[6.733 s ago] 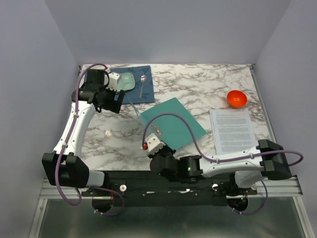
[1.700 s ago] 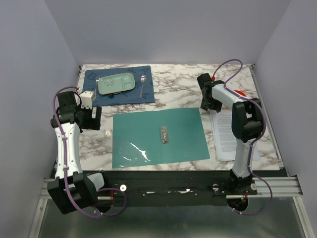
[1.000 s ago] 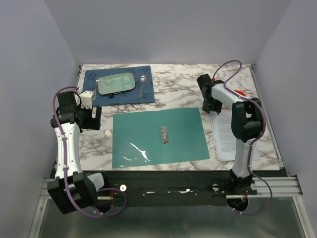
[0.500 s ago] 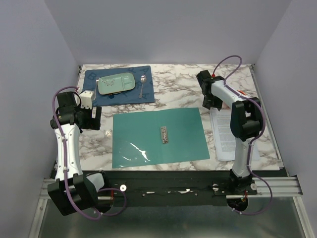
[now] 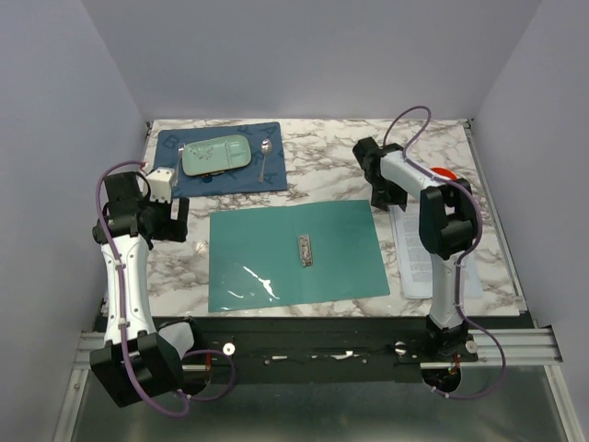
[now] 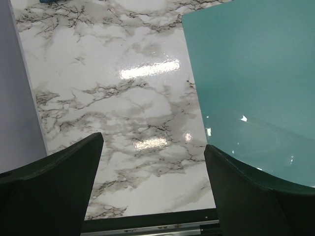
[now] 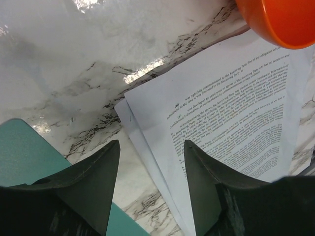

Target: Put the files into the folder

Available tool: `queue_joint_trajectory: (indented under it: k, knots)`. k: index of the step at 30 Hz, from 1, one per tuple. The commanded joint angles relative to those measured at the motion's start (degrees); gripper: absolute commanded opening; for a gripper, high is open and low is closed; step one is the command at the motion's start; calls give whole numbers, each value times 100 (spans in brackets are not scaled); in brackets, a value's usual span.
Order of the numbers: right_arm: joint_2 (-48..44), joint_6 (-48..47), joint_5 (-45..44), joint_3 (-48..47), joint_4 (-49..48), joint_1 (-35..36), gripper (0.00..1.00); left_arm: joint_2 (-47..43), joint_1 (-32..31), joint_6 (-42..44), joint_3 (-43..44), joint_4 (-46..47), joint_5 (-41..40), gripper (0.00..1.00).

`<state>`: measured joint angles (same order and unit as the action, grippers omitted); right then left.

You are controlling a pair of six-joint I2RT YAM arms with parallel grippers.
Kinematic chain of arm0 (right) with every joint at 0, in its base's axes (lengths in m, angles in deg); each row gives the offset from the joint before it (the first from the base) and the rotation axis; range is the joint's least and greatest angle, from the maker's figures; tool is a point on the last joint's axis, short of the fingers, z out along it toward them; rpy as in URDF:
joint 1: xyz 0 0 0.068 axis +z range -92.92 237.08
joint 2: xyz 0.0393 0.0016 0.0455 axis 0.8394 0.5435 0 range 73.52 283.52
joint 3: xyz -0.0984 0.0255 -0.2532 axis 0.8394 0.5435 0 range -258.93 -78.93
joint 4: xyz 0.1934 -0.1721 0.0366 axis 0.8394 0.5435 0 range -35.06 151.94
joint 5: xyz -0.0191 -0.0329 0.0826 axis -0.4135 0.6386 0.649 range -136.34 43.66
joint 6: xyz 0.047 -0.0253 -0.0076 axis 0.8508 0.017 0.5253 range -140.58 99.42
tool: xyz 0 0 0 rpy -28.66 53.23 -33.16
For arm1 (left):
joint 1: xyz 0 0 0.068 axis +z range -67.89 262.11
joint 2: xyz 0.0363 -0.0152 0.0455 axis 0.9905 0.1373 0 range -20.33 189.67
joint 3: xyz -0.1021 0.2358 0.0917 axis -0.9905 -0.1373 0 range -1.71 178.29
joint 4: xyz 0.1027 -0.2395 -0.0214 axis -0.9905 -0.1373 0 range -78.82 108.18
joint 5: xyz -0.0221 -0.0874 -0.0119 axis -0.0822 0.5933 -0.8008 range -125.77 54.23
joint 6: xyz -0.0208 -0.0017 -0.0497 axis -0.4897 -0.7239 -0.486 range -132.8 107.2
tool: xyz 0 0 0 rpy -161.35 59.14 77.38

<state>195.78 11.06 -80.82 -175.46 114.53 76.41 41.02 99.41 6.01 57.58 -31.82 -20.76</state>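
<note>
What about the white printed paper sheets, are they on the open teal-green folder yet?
No, the white printed paper sheets lie on the marble tabletop to the right of the open teal-green folder.

A robot test cell in a laboratory is suggested. The marble-patterned tabletop (image 5: 340, 147) is boxed in on three sides by plain lavender walls (image 5: 304, 55). A left arm (image 5: 124, 276) and a right arm (image 5: 444, 249), white and black, are bolted to a black rail (image 5: 304, 350) carried on aluminium framing (image 5: 515, 343) at the near edge, and purple cables (image 5: 416, 109) are looped along them. A staged mix of props is laid out: a blue placemat (image 5: 230, 182) with a pale green tray (image 5: 216, 155) and spoon (image 5: 264, 157), an orange bowl (image 7: 280, 19), a teal folder (image 5: 294, 253) and printed files (image 5: 416, 262).
</note>
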Motion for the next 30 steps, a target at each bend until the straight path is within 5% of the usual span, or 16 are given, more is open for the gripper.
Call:
queue_joint_trajectory:
  k: [1, 13, 22, 30]
  knots:
    - [202, 79, -235, -191, 307, 36, 63, -210, 37, 325, -128, -54, 213, 99]
    - [448, 53, -437, -480, 615, 36, 59, -272, 37, 343, -207, 16, 213, 99]
    - [202, -105, -411, -191, 422, 36, 36, -228, 45, 360, -216, 87, 152, 99]
    - [53, -219, -165, 169, 79, 27, 5, -237, 46, 360, -181, 69, 108, 99]
